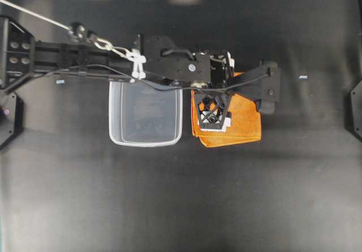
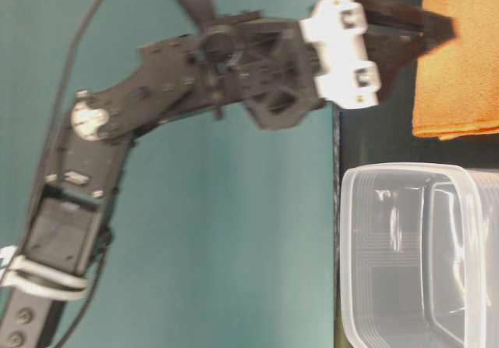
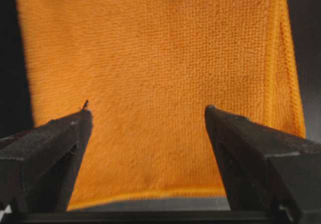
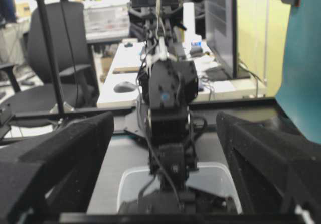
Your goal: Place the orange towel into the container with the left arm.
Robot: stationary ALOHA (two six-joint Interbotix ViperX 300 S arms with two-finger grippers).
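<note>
The orange towel [image 1: 244,122] lies folded flat on the black table, just right of the container [image 1: 144,143], a clear empty tub. The left arm reaches across from the left, over the tub's far rim. My left gripper [image 1: 214,116] points down over the towel's left part. In the left wrist view it [image 3: 148,111] is open, with the towel [image 3: 160,58] filling the gap between its fingers, near the towel's edge. The table-level view shows its tips [image 2: 437,32] at the towel's surface [image 2: 460,67]. My right gripper [image 4: 164,121] is open and empty, facing the left arm and the tub [image 4: 130,181].
The right arm's base [image 1: 356,111] sits at the right edge of the overhead view. Small white markers [image 1: 302,77] lie on the table. The tub [image 2: 421,254] stands close beside the towel. A teal backdrop [image 2: 234,207] stands behind the table.
</note>
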